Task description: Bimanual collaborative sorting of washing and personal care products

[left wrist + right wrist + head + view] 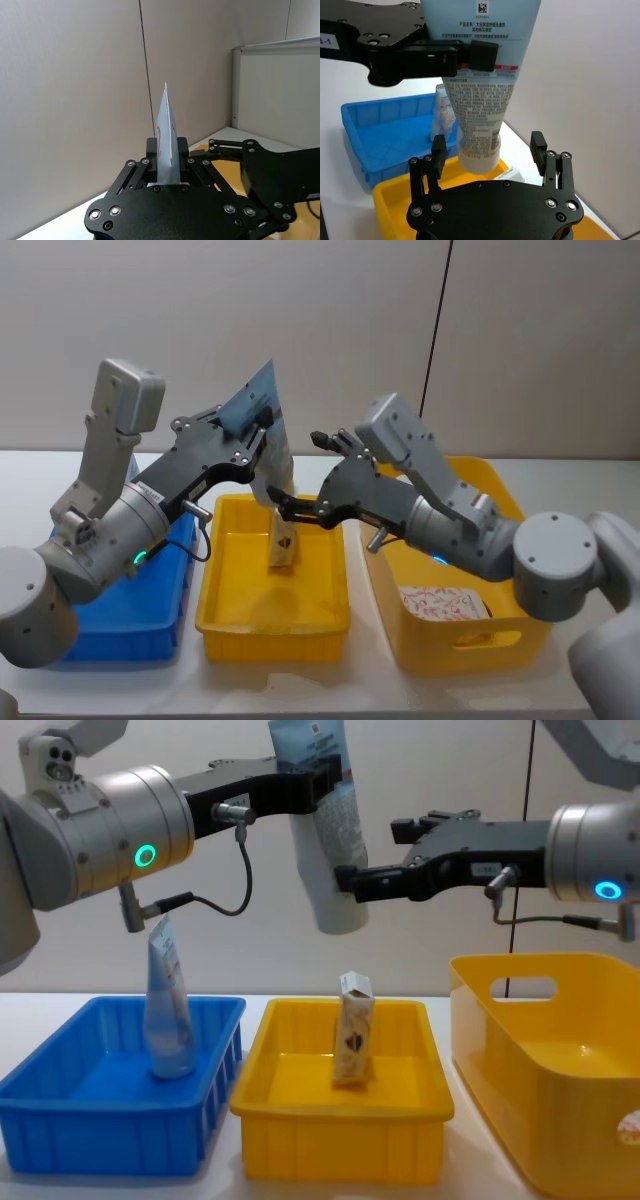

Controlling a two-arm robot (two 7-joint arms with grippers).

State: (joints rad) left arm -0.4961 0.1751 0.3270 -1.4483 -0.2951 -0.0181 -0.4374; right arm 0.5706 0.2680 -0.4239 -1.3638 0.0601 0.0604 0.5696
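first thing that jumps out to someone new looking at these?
The pale-blue tube held in mid-air above the middle yellow bin, clamped near its crimped end by the left hand, cap end down. The right hand sits open beside the tube's cap end, fingers either side of it in the right wrist view. Below, a second tube stands in the blue bin and a small carton stands in the middle yellow bin.

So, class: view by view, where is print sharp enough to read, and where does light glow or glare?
Right wrist view: the held tube fills the foreground and its print is sharp. Left wrist view: the tube is edge-on, a thin pale blade, no print legible. Chest view: indicator rings glow on both arms, and the tube in the blue bin looks translucent. Head view: even light, soft shadows.
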